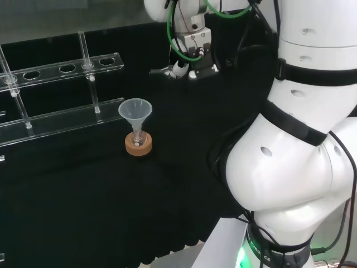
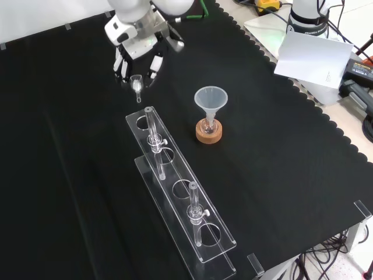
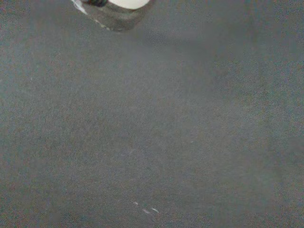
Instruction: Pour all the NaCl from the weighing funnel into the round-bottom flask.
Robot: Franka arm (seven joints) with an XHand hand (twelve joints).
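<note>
Transport step, by the look of it: the robot hand (image 2: 139, 58) hung above the surface (image 2: 70, 175) near the top of the front view, with a small clear weighing funnel (image 2: 137, 86) pinched between its curled fingers, spout pointing down. Couldn't tell from any view how much NaCl was inside it, the thing is clear and small.

The flask (image 2: 208, 126) sat on a cork ring (image 2: 208, 134) well apart from the robot hand, to the right and lower in the front view. A bigger clear funnel (image 2: 210, 99) was stuck in its neck, so the target was that wide cone, not the narrow neck itself. A clear tube rack (image 2: 180, 198) stood to the left of the flask, running down toward the front edge.

My guess for the next move: carry the weighing funnel across until it's over the big funnel's mouth, then tip it so the salt slides in. It would need to keep the weighing funnel level enough not to spill early.

In the head view the robot hand showed up top, right of the rack, with the flask down to its left
</note>
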